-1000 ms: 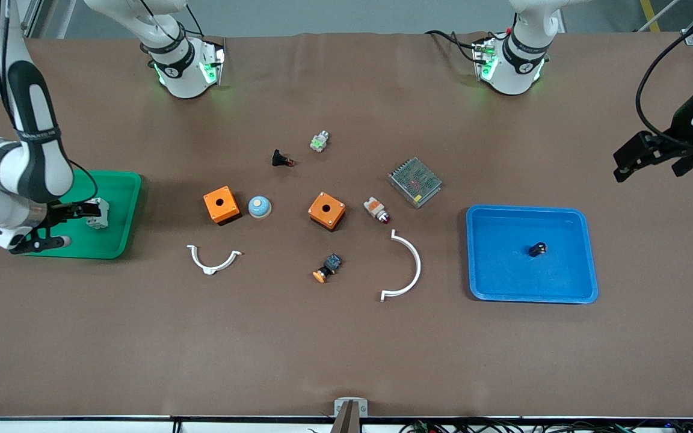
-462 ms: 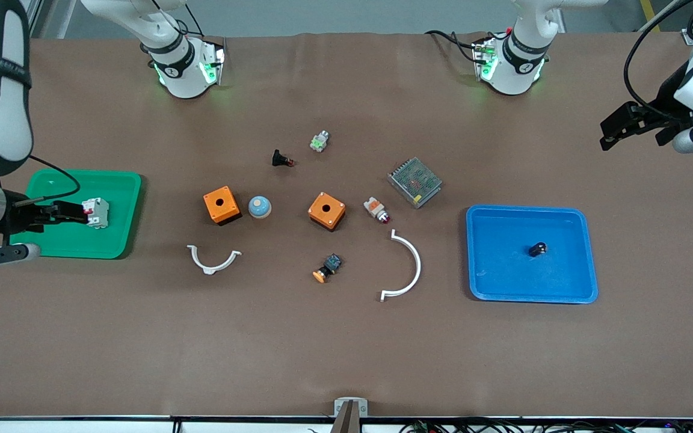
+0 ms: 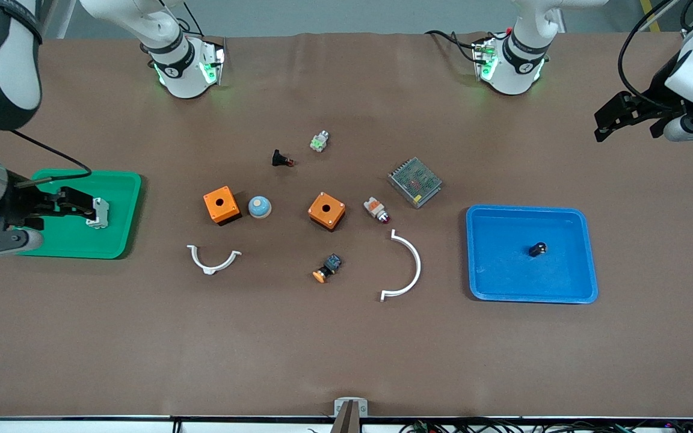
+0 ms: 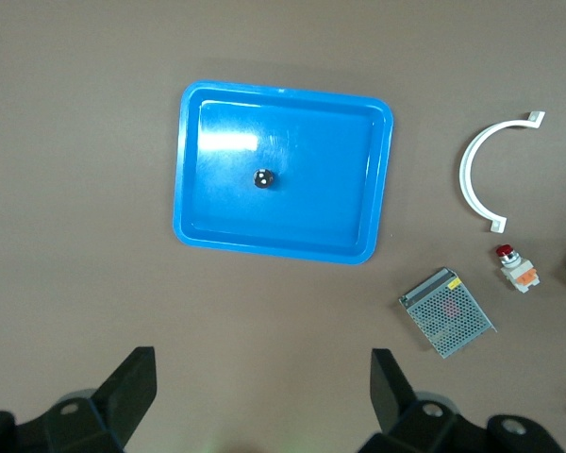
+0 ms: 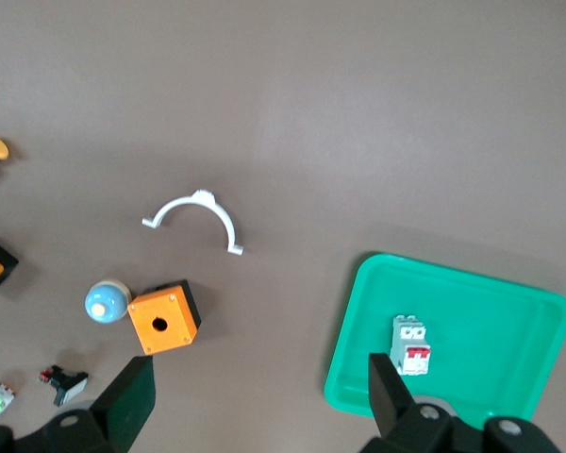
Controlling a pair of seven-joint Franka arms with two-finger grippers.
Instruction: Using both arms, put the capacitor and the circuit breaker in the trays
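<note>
The capacitor [image 3: 538, 249] lies inside the blue tray [image 3: 587, 252], a little toward that tray's side at the left arm's end of the table, and nothing touches it; the left wrist view shows it as a small dark cylinder [image 4: 263, 177] on the tray's floor [image 4: 292, 217]. The circuit breaker [image 3: 99, 213] rests in the green tray [image 3: 123, 180], which sits near the table edge at the right arm's end; in the right wrist view its red levers [image 5: 410, 346] show against its white body, and it lies free on the tray floor [image 5: 491, 321]. The right gripper [image 3: 76, 203] hangs over bare table beside the green tray, high up in the air, its fingers [image 5: 127, 401] spread wide and holding nothing. The left gripper [image 3: 614, 117] hangs over bare table near the edge at the left arm's end, closer to the robots' bases than the blue tray, its fingers [image 4: 132, 387] likewise released and empty. Between the two trays, across the middle of the table, lie two orange boxes [image 3: 221, 204] [image 3: 326, 210], a blue dome button [image 3: 259, 207], two white curved brackets [image 3: 213, 260] [image 3: 405, 264] and a metal mesh box [image 3: 415, 181].
</note>
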